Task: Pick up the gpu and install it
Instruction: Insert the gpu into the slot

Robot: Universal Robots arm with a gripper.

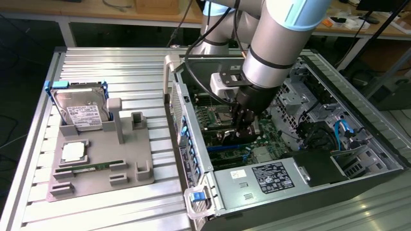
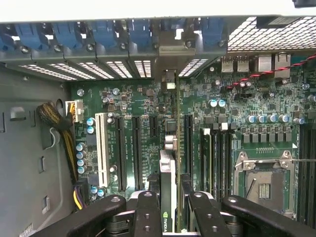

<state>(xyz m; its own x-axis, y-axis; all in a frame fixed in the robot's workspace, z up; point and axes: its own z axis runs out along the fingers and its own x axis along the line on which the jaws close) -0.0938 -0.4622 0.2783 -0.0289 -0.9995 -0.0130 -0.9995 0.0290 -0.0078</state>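
- Well off to the exterior view's left of the claw (image 1: 246, 126), on the bench (image 1: 115, 62), we see a grey holder (image 1: 132, 166). It carries a hard drive (image 1: 80, 113) in a blue frame and a green memory stick (image 1: 90, 167).
- The claw is down inside the open computer case (image 1: 192, 159), over the motherboard (image 2: 133, 94).
- Its fingers (image 2: 148, 210) grip the gpu (image 2: 168, 170) edge-on, and the card runs away from the claw toward the blue rear latches (image 2: 106, 34).
- The card hangs above the black expansion slots (image 2: 136, 148); we cannot tell whether it touches one.
- Nearer to the exterior view's camera than the claw lies the power supply (image 1: 270, 177).
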